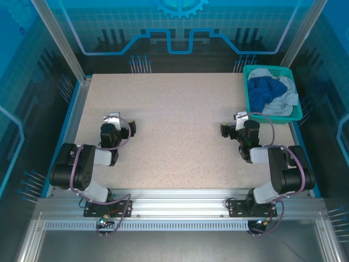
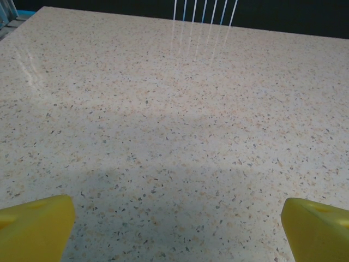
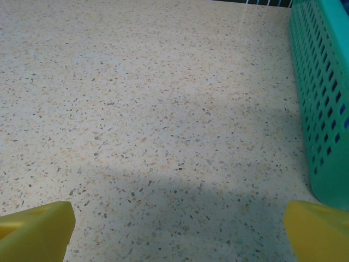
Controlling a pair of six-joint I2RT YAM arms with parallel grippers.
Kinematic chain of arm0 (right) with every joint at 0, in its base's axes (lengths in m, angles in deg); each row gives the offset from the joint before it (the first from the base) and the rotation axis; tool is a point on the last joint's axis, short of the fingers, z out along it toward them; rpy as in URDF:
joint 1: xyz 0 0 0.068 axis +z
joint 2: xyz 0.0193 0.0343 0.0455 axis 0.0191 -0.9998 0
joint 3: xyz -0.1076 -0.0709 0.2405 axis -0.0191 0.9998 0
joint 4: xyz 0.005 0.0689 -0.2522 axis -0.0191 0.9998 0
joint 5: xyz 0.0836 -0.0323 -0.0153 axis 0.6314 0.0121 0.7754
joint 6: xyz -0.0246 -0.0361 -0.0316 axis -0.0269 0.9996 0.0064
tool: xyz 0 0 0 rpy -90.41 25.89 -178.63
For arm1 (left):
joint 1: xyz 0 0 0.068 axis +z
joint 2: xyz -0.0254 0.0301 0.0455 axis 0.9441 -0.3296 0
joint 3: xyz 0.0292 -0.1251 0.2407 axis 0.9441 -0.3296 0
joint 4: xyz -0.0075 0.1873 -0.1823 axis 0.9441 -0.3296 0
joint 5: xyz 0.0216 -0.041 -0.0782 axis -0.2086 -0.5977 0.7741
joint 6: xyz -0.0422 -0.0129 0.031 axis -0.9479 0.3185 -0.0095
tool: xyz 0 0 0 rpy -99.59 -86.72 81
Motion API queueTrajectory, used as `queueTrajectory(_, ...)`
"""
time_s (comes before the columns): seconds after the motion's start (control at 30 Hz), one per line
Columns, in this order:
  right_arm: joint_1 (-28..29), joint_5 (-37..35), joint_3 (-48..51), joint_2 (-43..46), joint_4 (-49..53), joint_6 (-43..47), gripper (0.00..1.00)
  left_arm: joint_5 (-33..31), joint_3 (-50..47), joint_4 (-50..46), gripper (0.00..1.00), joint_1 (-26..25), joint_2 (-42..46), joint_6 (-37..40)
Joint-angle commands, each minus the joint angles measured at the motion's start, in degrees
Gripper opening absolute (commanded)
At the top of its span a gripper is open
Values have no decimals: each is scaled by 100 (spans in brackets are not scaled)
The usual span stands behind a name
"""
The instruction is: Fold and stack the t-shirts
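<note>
At the upper right of the top view, past the broad speckled tabletop (image 1: 180, 142), the teal mesh basket (image 1: 246, 90) holds both crumpled shirts: the blue t-shirt (image 1: 267, 93) heaped with no clear long axis, the grey t-shirt (image 1: 284, 103) around it. The right hand (image 1: 235, 126) is nearer, just below-left of the basket, jaws wide and empty. The left hand (image 1: 119, 126), equally open, sits well apart at left-centre. Bare room for folding lies between them.

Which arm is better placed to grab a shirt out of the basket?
Right. The right gripper sits open beside the teal basket holding both t-shirts; the left gripper is far across the table.
</note>
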Motion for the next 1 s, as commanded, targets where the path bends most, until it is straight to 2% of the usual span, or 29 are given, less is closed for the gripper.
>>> queueTrajectory(0.0,218,-582,-304,773,665,97,100,-687,-409,586,99,-171,567,149)
queueTrajectory(0.07,580,-1329,-547,1581,1330,161,100,-1270,-463,77,99,-577,1403,464)
queueTrajectory(0.13,853,-1856,-1119,2241,2071,33,100,-1410,-261,-483,99,-880,2248,665)
queueTrajectory(0.2,870,-2220,-2226,2449,3405,-810,100,-1694,149,-660,99,-1168,2769,806)
queueTrajectory(0.23,644,-2059,-3192,2324,4806,-1896,100,-2187,556,-924,99,-1264,2903,274)
queueTrajectory(0.27,297,-1617,-4152,2091,6307,-2625,100,-2643,1188,-1996,99,-1260,3034,-725)
queueTrajectory(0.3,59,-1765,-4770,1777,7138,-3457,100,-2711,1873,-3494,99,-1241,3185,-1631)
queueTrajectory(0.33,-332,-1039,-5156,1467,7341,-3469,100,-2692,2570,-4935,99,-1167,3227,-2515)
queueTrajectory(0.37,-676,-406,-5517,1136,7468,-3447,92,-2615,3005,-5487,99,-1008,3071,-3408)
queueTrajectory(0.4,-833,-309,-5888,853,7727,-3463,85,-1868,3258,-5564,99,-707,2838,-3803)
queueTrajectory(0.43,-890,-570,-6291,528,8083,-3457,85,-780,3621,-5676,99,-353,2520,-4112)
queueTrajectory(0.47,-950,-706,-6617,255,8331,-3407,85,-157,4069,-5892,99,-266,2171,-4172)
queueTrajectory(0.53,-1104,-640,-6953,-113,8388,-3193,84,310,4982,-6557,99,-456,1534,-3998)
queueTrajectory(0.6,-1349,-336,-7241,-489,8449,-3102,81,986,5554,-6744,99,-646,1071,-3795)
queueTrajectory(0.73,-1845,622,-7764,-1493,8699,-2880,77,2572,5875,-6432,99,-869,290,-4477)
queueTrajectory(0.77,-1889,745,-7815,-1711,8697,-2777,75,2773,5841,-6297,99,-965,190,-4609)
queueTrajectory(0.9,-1900,744,-8079,-2396,8832,-2564,69,2922,5611,-6078,98,-1306,119,-4745)
queueTrajectory(0.97,-1904,725,-8153,-2635,8840,-2574,66,3066,5479,-5988,95,-1385,110,-4836)
